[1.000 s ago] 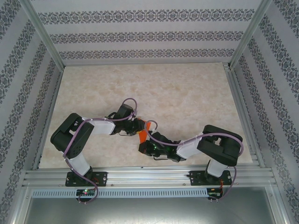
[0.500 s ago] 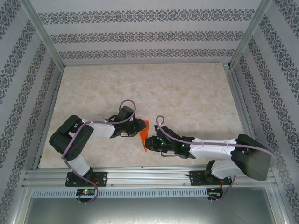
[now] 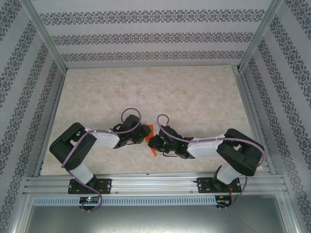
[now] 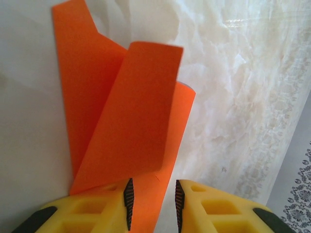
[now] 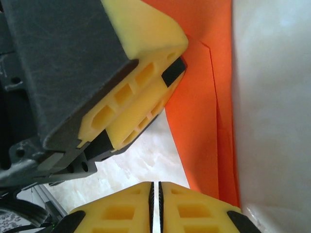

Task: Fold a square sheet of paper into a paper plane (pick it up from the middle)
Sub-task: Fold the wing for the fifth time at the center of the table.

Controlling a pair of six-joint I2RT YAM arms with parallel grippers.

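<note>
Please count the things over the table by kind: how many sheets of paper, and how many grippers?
orange paper sheet: 1
grippers: 2 (left gripper, right gripper)
Total: 3

Folded orange paper point(image 4: 131, 121) between parted pincer point(image 4: 152, 196) pads point(image 4: 129, 204).
</note>
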